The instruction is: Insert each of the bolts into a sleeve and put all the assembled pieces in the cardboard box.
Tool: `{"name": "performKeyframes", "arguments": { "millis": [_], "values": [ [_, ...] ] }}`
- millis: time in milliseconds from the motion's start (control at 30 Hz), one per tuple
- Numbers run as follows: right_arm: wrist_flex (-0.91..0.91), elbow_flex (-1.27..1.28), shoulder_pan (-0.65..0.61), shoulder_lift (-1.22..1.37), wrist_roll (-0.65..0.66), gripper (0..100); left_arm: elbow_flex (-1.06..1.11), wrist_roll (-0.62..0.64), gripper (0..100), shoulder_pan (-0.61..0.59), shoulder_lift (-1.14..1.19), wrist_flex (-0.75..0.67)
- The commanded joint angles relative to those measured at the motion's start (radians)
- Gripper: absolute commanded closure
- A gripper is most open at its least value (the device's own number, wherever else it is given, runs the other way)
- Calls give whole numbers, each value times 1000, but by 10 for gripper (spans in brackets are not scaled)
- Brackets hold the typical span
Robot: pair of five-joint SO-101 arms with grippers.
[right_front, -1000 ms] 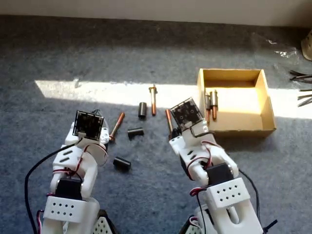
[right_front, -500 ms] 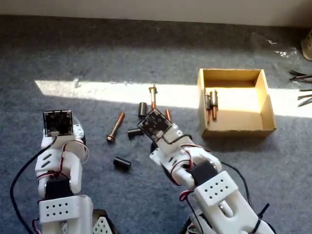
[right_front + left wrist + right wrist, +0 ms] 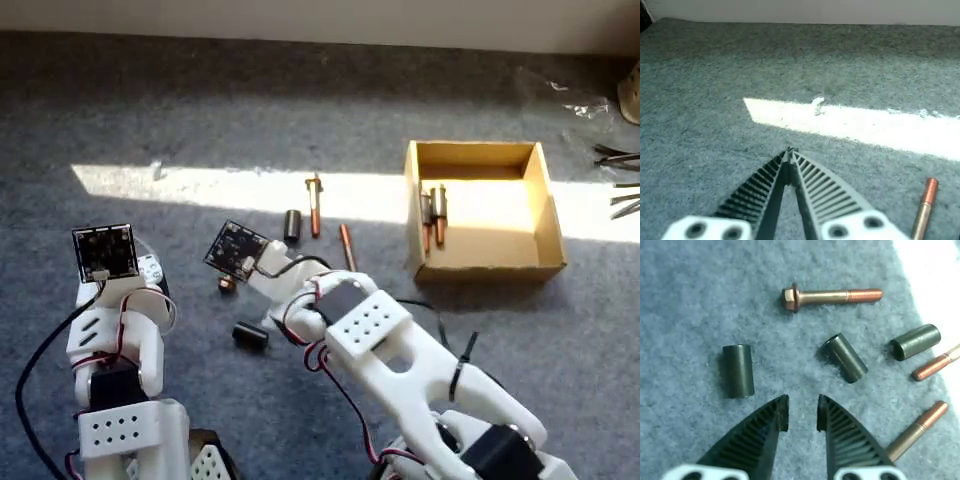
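Observation:
Three copper bolts and three black sleeves lie loose on the grey carpet. In the right wrist view my right gripper (image 3: 802, 415) hangs slightly open and empty above the carpet, between one sleeve (image 3: 738, 370) and another sleeve (image 3: 846, 357), with a bolt (image 3: 832, 296) beyond them. A third sleeve (image 3: 915, 341) and two more bolts (image 3: 935, 365) (image 3: 917, 430) lie off to the side. My left gripper (image 3: 790, 154) is shut and empty over bare carpet, with a bolt (image 3: 925, 207) near it. The cardboard box (image 3: 548, 205) holds two assembled pieces (image 3: 432, 215).
The right arm (image 3: 370, 335) stretches across the middle of the carpet and covers part of the loose pieces. The left arm (image 3: 110, 330) stands at the left. A sunlit strip (image 3: 170, 185) crosses the carpet. Dark tools (image 3: 620, 180) lie right of the box.
The right arm swung left from beside the box to over the loose bolts and sleeves. The left arm drew back to the left, away from the bolt.

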Motion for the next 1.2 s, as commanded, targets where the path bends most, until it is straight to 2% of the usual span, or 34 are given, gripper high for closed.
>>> {"name": "performKeyframes", "arguments": {
  "millis": [0, 133, 400, 667, 800, 933, 1067, 1167],
  "values": [
    [-1, -87, -10, 77, 18, 886, -21, 6, 993, -18, -16, -17],
    [-2, -117, -53, 173, 106, 886, -21, 6, 993, -51, -16, -20],
    [-2, -203, -131, 278, 109, 885, -22, 8, 993, -122, -16, -21],
    [-2, -220, -170, 320, 109, 883, -22, 8, 993, -122, -16, -21],
    [1, -220, -168, 315, 109, 813, -22, 8, 993, -120, -16, -21],
    [1, -220, -170, 314, 98, 800, -22, 8, 993, -119, -16, -21],
    [7, -274, -166, 312, 29, 800, -22, 8, 993, -119, -16, -21],
    [76, -318, -171, 314, 3, 800, -21, 8, 993, -119, -16, -21]
  ]
}}
